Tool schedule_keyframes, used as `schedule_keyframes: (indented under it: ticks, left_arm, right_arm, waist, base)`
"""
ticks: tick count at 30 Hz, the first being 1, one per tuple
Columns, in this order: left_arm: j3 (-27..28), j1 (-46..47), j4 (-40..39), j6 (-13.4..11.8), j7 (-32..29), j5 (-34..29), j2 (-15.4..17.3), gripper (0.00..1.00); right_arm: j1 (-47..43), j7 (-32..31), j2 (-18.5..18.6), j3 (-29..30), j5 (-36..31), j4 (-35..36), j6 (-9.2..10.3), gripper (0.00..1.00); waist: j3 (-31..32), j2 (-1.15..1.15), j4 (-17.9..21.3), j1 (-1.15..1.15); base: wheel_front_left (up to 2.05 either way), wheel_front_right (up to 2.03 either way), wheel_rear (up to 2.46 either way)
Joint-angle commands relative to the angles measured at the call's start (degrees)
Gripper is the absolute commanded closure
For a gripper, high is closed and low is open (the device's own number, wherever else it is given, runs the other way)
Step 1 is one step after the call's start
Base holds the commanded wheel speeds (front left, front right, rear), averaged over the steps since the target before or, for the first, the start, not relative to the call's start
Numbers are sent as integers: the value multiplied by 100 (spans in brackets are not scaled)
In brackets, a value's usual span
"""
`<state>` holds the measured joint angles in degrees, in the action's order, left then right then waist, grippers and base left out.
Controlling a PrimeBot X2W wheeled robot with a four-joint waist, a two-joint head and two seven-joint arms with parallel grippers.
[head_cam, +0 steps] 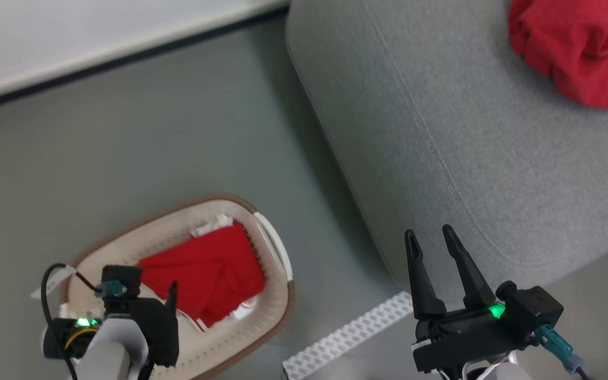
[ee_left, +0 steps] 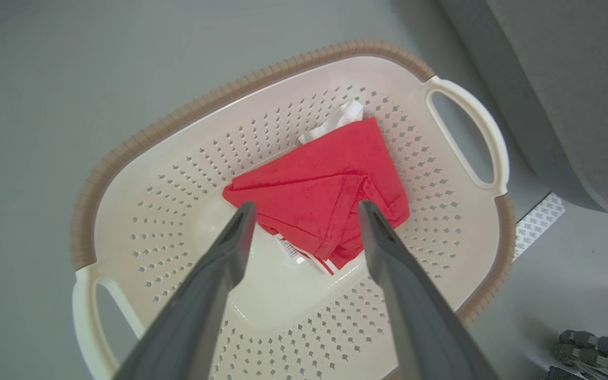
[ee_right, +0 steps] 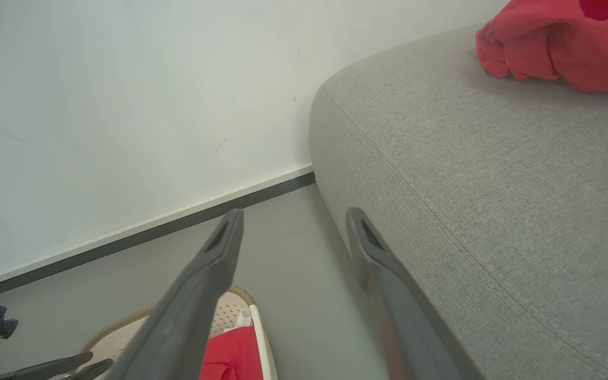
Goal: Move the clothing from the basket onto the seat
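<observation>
The cream basket (head_cam: 282, 253) stands on the floor at the lower left, and a folded piece of red clothing (head_cam: 209, 274) with white trim lies in it. My left gripper (ee_left: 306, 207) hangs open well above the basket, with nothing held. On the right is the grey seat (head_cam: 467, 132), with another bundle of red clothing (head_cam: 578, 47) on its far corner. My right gripper (head_cam: 430, 237) is open and empty beside the seat's front corner (ee_right: 494, 184).
A white patterned strip (head_cam: 351, 332) lies on the grey floor (head_cam: 177, 148) between the basket and the seat. A white wall with a dark baseboard (head_cam: 124, 58) runs behind. Dark ribbed parts (ee_left: 594, 345) show at the left wrist view's lower right.
</observation>
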<state>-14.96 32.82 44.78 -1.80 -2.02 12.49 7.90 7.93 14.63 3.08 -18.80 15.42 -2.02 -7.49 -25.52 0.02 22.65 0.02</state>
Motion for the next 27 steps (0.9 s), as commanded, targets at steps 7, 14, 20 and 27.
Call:
schedule_keyframes:
  ticks: [7, 14, 20, 27]
  left_arm:
    - [-43, 601, 406, -405, -170, -193, 108, 0]
    - [125, 818, 871, -796, -125, -58, 47, 0]
    - [387, 1099, 1159, -785, -51, 309, -95, 0]
    - [495, 1399, 1534, -992, 13, 413, -21, 0]
  right_arm:
    - [101, 43, -49, -17, 241, 273, 0, 0]
    - [-47, 46, -43, 50, 326, 585, 0, 0]
    - [-180, 45, -42, -4, 338, 657, 0, 0]
    - [-329, 44, -38, -25, 362, 713, 0, 0]
  waist:
    - [-1708, -2, 740, -2]
    - [-1955, -2, 682, -2]
    - [-2108, -2, 629, -2]
    - [-2180, -2, 604, -2]
  base:
    - [0, 0, 0]
    - [0, 0, 0]
    - [0, 0, 0]
    - [0, 0, 0]
